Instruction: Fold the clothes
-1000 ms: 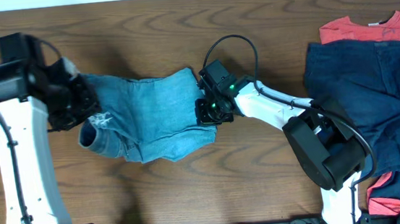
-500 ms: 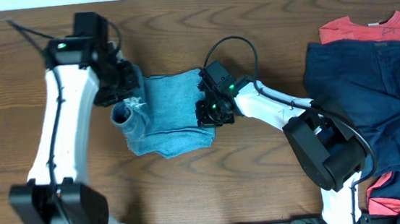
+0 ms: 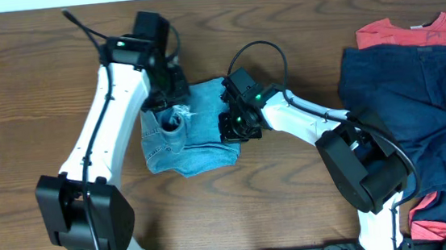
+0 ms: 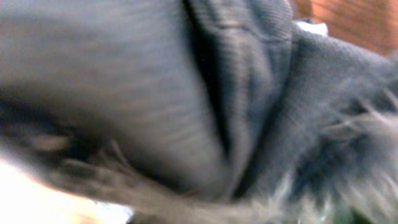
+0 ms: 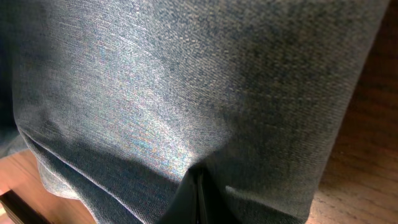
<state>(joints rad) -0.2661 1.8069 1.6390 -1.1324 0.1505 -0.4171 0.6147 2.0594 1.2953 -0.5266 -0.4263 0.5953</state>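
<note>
The light-blue jeans [image 3: 200,139] lie folded in a compact bundle at the table's middle. My left gripper [image 3: 171,105] is opening on the frayed hem end [image 3: 175,119] and lets it go over the bundle's left part. The left wrist view is filled with blurred denim and fraying [image 4: 261,112]. My right gripper [image 3: 234,126] is shut on the right edge of the jeans, pinning it to the table; the right wrist view shows denim [image 5: 186,93] pinched into a crease at the fingertips [image 5: 198,193]. The dark navy garment [image 3: 404,117] and coral-red T-shirt [image 3: 409,32] lie at the right.
Brown wooden table [image 3: 38,44] extends left and in front of the jeans. The navy garment and red shirt pile covers the right edge, with more red cloth [image 3: 438,219] at the bottom right. The right arm's base [image 3: 364,169] stands beside that pile.
My left gripper has carried the frayed leg end rightward over the jeans, from the far left to above the bundle, folding the denim shorter. My right gripper has held still.
</note>
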